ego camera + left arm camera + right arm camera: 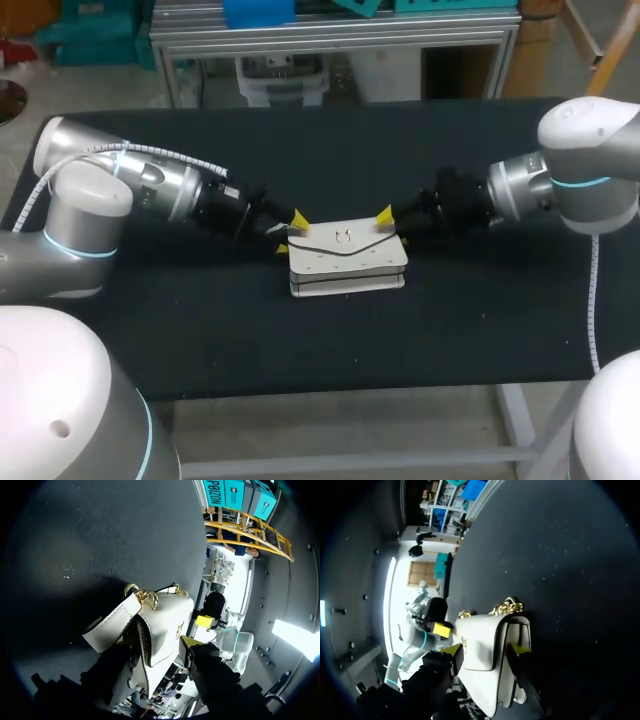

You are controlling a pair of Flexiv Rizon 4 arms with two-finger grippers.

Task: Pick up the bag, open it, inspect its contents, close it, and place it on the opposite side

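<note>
- At the left end of the bag, the left gripper is seen. Whether that end is actually clamped can't be told, as one side is hidden behind a splayed white panel.
- The bag (white, w/ gold chain) is found at ctr of the black table, btwn both grippers. Its flap is closed. Lifted vs. resting can't be judged.
- The right gripper is open at the bag's right end, w/ the body loose btwn both yellow tips.
- Step in hand, prob.: pick-up, w/ the bag to be taken by both ends. Opening is not yet begun.
- Next move: a re-grip is called for, w/ both ends clamped so nothing is twisted or dropped. One end must then be freed so the flap can be reached.
</note>
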